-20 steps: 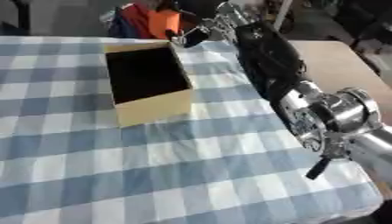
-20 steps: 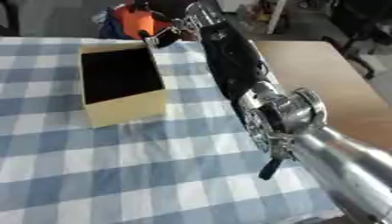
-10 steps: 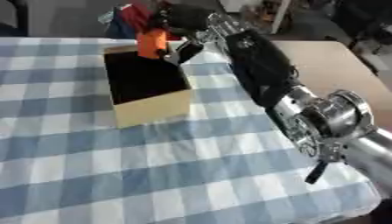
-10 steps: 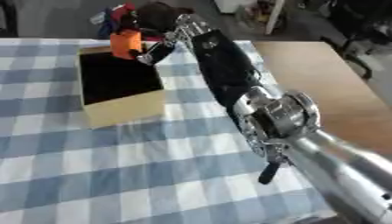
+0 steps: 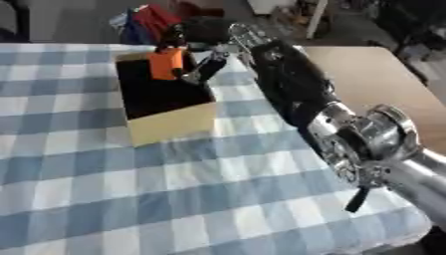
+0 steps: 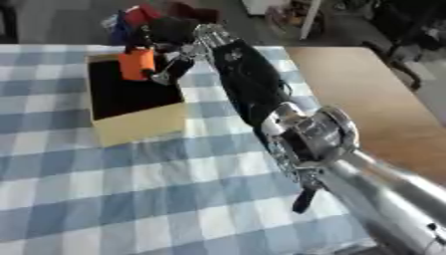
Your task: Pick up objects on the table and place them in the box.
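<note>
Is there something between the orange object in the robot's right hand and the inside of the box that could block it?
Nothing visible blocks it. The right hand holds the orange object over the far part of the box, whose top is open and whose dark inside shows no other item below it.

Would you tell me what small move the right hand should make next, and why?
Probably open the fingers and let go: the right hand holds the orange object over the dark inside of the box, within its walls, so it should drop in.
</note>
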### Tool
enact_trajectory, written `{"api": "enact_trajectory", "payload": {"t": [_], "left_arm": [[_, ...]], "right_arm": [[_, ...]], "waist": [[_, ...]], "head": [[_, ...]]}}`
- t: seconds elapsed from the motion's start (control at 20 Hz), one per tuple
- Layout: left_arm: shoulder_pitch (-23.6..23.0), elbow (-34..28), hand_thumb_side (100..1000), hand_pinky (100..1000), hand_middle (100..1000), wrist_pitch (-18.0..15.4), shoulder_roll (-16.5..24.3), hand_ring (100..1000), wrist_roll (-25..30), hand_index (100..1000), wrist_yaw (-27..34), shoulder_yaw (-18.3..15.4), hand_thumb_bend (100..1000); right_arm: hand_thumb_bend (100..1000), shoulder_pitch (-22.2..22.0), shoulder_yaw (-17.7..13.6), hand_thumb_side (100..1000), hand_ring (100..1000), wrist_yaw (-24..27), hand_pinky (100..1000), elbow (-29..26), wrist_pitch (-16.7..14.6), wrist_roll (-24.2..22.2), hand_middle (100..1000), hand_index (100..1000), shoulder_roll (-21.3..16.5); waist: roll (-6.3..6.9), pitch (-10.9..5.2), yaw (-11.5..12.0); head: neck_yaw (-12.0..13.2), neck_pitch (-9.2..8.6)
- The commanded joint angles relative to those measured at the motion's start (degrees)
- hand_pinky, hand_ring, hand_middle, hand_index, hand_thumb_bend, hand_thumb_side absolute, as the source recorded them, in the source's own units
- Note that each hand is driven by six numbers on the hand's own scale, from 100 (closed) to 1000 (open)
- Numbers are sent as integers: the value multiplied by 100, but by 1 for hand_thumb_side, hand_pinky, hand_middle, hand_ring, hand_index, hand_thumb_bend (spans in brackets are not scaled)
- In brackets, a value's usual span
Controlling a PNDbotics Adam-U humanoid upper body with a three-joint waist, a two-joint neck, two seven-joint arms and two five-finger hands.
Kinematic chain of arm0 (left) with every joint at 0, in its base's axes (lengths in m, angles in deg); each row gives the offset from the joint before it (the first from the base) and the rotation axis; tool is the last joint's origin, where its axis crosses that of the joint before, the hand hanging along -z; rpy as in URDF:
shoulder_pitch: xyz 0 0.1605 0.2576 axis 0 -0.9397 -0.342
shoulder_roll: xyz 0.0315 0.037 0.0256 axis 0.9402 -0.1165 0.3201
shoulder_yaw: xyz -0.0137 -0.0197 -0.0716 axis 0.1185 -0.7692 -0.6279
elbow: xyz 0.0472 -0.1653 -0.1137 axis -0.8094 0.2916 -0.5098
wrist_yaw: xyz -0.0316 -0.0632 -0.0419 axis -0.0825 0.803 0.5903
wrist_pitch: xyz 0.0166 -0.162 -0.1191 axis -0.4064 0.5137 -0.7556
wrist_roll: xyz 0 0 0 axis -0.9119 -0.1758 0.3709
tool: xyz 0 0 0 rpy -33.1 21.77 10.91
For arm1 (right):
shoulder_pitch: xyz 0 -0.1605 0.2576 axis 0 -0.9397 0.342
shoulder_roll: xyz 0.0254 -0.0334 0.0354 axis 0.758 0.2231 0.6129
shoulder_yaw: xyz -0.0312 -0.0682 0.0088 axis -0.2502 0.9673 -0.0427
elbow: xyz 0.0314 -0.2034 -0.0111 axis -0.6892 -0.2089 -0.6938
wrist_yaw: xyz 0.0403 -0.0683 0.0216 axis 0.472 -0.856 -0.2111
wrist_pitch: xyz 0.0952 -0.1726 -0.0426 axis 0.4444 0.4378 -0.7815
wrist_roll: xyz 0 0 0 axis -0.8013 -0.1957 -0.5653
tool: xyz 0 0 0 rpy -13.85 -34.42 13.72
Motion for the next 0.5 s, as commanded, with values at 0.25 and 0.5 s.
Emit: {"api": "enact_trajectory", "payload": {"t": [0.25,0.5], "left_arm": [[28,-94,590,823,609,25,37,651,-107,767,13,-51,100],[29,-94,592,825,613,40,35,658,-170,767,24,-55,100]], "right_arm": [[591,101,122,387,730,8,699,-99,-21,-160,810,881,-41],[815,103,157,425,751,-56,710,-150,-21,-200,846,907,-25]], "waist": [[43,-114,-6],[45,-114,-8]], "head": [[-25,-10],[-39,-9]]}}
